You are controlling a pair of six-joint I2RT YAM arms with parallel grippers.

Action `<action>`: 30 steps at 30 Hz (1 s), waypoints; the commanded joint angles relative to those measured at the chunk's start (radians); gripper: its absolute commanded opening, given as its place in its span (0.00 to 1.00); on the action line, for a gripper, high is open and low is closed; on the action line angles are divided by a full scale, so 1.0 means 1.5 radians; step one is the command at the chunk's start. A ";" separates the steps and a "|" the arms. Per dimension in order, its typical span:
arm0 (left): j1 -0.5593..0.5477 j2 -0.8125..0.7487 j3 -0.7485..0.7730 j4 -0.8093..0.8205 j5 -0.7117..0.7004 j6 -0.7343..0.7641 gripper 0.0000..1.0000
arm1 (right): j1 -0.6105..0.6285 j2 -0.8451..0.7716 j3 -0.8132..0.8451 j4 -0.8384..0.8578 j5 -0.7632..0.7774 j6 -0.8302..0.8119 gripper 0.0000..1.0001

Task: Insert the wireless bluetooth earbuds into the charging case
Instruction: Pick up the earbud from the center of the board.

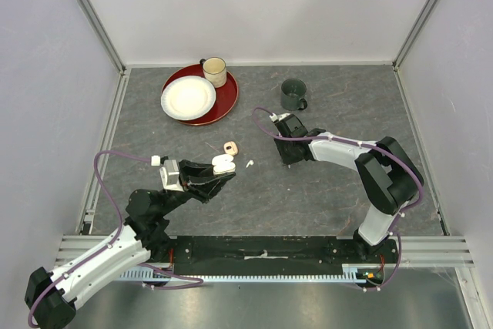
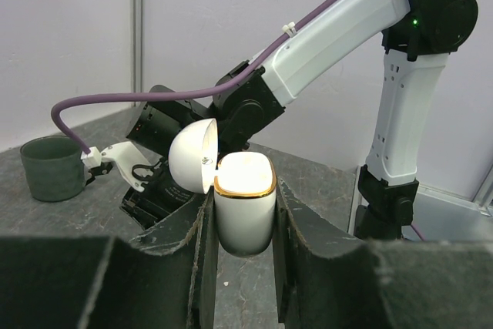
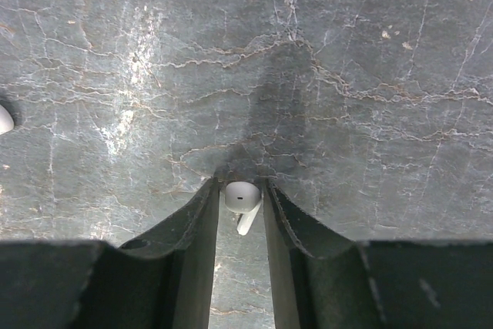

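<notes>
- Table (image 1: 308, 198) and side walls (image 1: 46, 75): a dropped part would likely roll across the dark slab toward the near edge. Bare surface is lying between the two grippers and in front of them (ample room for the handover).
- Right arm (image 1: 339, 146): it is reaching in toward the centre. The risk is its wrist meeting the left fingers as the two tools converge. Open room is lying to its near side.
- Red plate (image 1: 223, 102), carrying a white plate (image 1: 188, 98) and a cream mug (image 1: 215, 72): standing far-left, well apart from both grippers (low concern).
- Dark green mug (image 1: 293, 94): sitting near the right wrist on the far side. A backward lift is risking a clip there.
- Charging case (image 2: 245, 182): the left gripper (image 2: 243, 225) is clamping its white body upright, off the table. The lid (image 2: 191, 153) is hanging open to one side. The stem catching the gold rim or the lid is the likely miss.
- White earbud (image 3: 243, 198): the right gripper (image 3: 241, 186) is closing on it at the very fingertips, low over the slab. It is liable to be twisting or slipping out (small to hold).
- Loose white earbud (image 1: 249, 164) and a pale peach piece (image 1: 229, 147): lying just beside the case, apart from each other. A low sweep is risking a knock (peach piece too small to identify).
</notes>
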 commanded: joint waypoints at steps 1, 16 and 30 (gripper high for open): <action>-0.003 0.000 0.005 0.024 -0.003 -0.019 0.02 | 0.002 0.010 -0.021 -0.048 -0.015 0.003 0.35; -0.003 0.001 0.005 0.023 -0.002 -0.021 0.02 | 0.001 -0.007 -0.031 -0.051 -0.006 0.009 0.18; -0.002 0.013 0.011 0.036 -0.038 -0.025 0.02 | 0.078 -0.298 -0.004 0.034 0.132 0.085 0.01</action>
